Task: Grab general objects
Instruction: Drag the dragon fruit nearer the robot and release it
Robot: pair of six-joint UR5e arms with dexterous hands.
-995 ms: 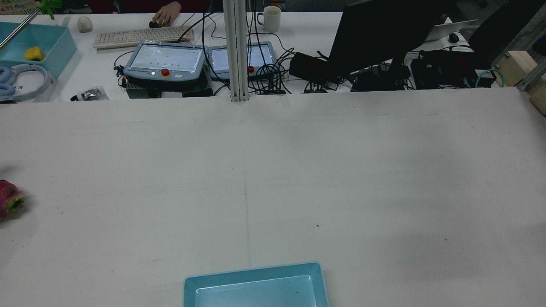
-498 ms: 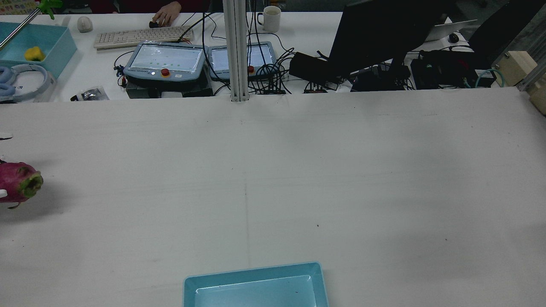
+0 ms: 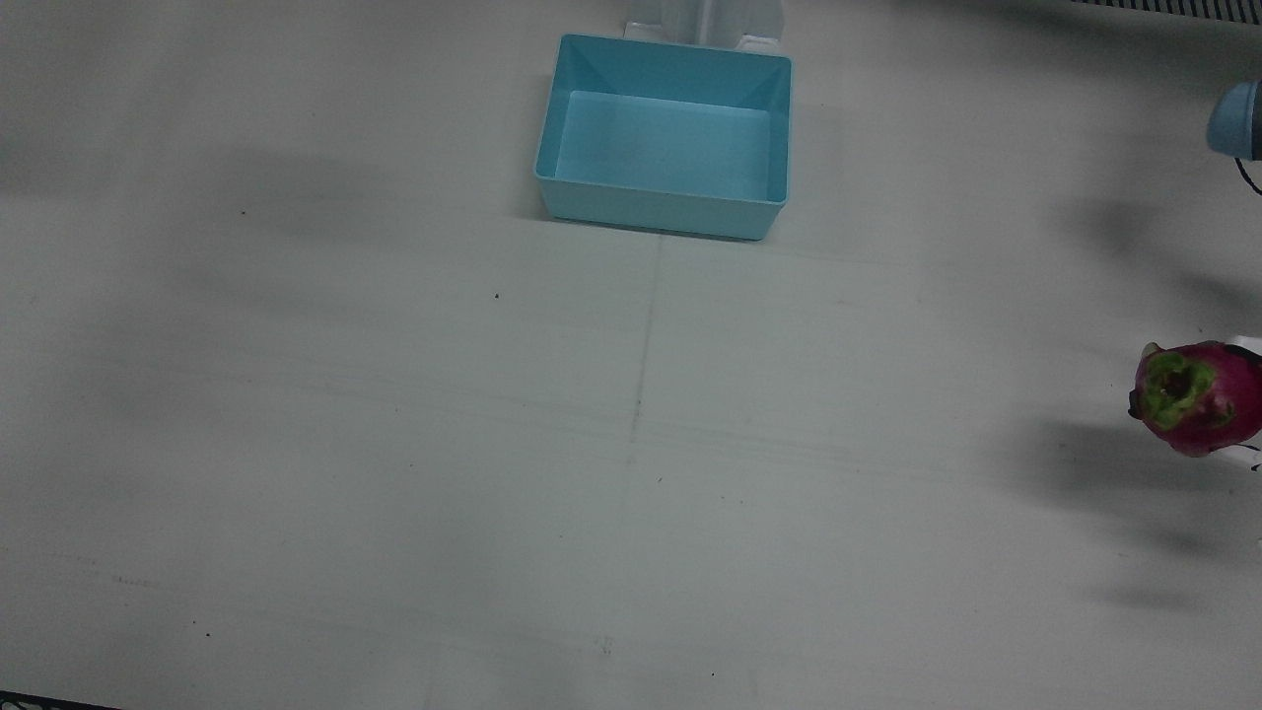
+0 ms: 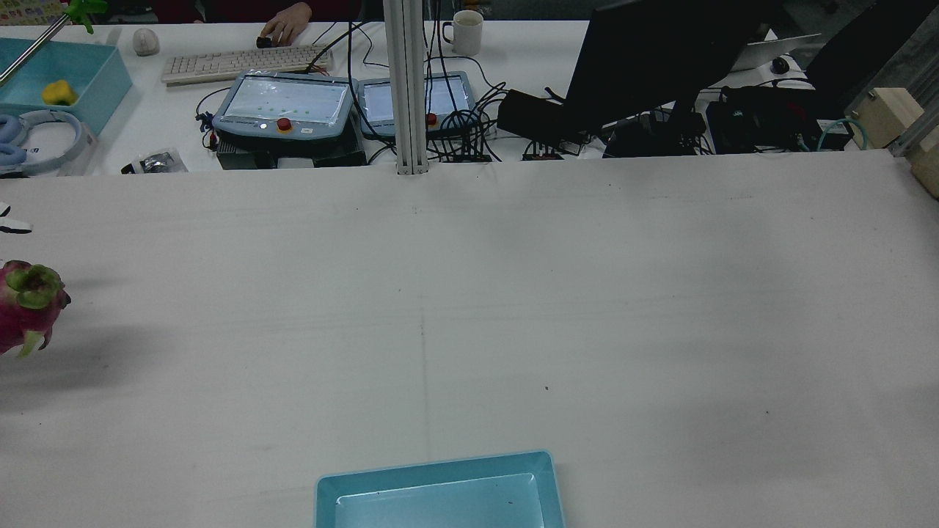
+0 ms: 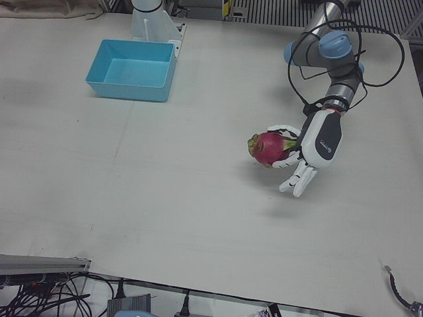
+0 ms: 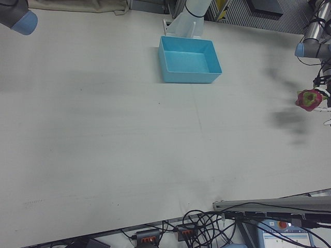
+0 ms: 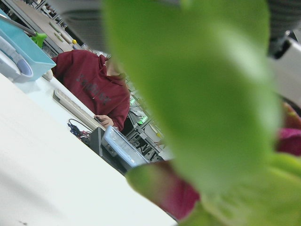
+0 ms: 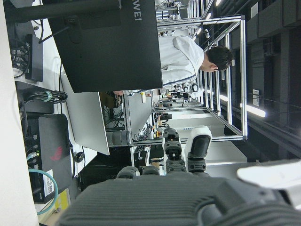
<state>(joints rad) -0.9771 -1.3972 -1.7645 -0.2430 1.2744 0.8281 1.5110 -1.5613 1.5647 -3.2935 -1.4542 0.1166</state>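
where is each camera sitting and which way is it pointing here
Front view: overhead, looking almost straight down at the table; only an arm joint shows.
Rear view: high behind the arms, facing the operators' desk; no arm visible.
Left-front view: operators' side, facing the robot; shows the left hand holding the dragon fruit.
Right-front view: operators' side; arm joints at the edges.
Left hand view: on the hand, fruit leaf blocking the lens.
Right hand view: on the right hand, facing a monitor.
Shared: front and rear both show the blue bin and the fruit.
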